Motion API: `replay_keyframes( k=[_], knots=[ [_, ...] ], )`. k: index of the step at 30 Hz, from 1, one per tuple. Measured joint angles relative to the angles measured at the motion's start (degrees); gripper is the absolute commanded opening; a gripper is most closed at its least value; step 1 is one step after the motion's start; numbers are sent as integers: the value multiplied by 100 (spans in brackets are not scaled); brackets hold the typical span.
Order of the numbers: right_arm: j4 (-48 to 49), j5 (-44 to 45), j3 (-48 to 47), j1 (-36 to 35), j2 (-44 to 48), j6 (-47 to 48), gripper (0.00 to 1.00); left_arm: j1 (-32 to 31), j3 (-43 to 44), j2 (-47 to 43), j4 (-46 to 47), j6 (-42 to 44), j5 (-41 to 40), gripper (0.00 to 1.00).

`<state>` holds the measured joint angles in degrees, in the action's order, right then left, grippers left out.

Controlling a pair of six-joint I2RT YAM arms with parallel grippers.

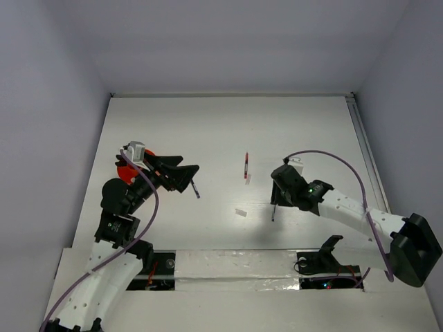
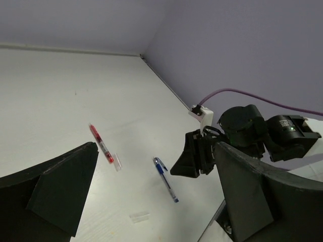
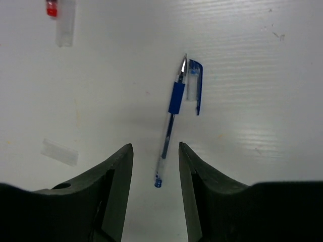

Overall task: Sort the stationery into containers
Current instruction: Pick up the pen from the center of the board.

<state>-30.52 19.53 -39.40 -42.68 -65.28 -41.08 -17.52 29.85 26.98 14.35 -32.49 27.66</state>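
Beside the blue pen [image 3: 170, 126], both your wrist views show a loose cap [image 3: 194, 91]; right gripper [image 3: 155, 146] straddles the pen, narrowly parted, left gripper [image 2: 155, 145] wide. Far left, the orange-red pot [image 1: 124, 173] hides its contents.

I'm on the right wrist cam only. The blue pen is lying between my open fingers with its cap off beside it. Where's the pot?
Observer: The orange-red pot is on the left side of the table. It's partly hidden by the left arm.
Operator: Is the left gripper in the way, or holding anything?
Observer: The left gripper is wide open with nothing between its fingers. It's just to the right of the pot, between the pot and your pen.
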Motion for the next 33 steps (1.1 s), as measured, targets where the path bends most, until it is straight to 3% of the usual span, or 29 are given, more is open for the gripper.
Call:
replay_keyframes(
  k=[6, 16, 22, 25, 26, 29, 31, 32, 33],
  knots=[
    [-66, -55, 87, 66, -297, -273, 35, -107, -151, 173, 361, -245, -177, 99],
    [101, -151, 90, 72, -1049, -474, 33, -304, -553, 332, 715, -1202, -546, 99],
    [372, -149, 79, 72, -1335, -498, 29, -306, -892, 306, 1414, -1480, -393, 99],
    [417, -131, 76, 72, -1362, -481, 24, -306, -1003, 330, 1633, -1508, -293, 99],
    [420, -127, 76, 72, -1364, -479, 18, -306, -1003, 363, 1679, -1502, -247, 99],
    [415, -94, 48, 74, -1405, -444, 5, -317, -1003, 439, 1768, -1475, -129, 87],
    [409, -72, 35, 74, -1416, -411, 1, -361, -1003, 483, 1818, -1429, -59, 82],
    [409, -57, 31, 74, -1416, -400, 0, -398, -1005, 518, 1851, -1410, -28, 72],
    [411, -42, 31, 72, -1410, -374, 0, -444, -1005, 573, 1906, -1397, 22, 70]
  ],
)
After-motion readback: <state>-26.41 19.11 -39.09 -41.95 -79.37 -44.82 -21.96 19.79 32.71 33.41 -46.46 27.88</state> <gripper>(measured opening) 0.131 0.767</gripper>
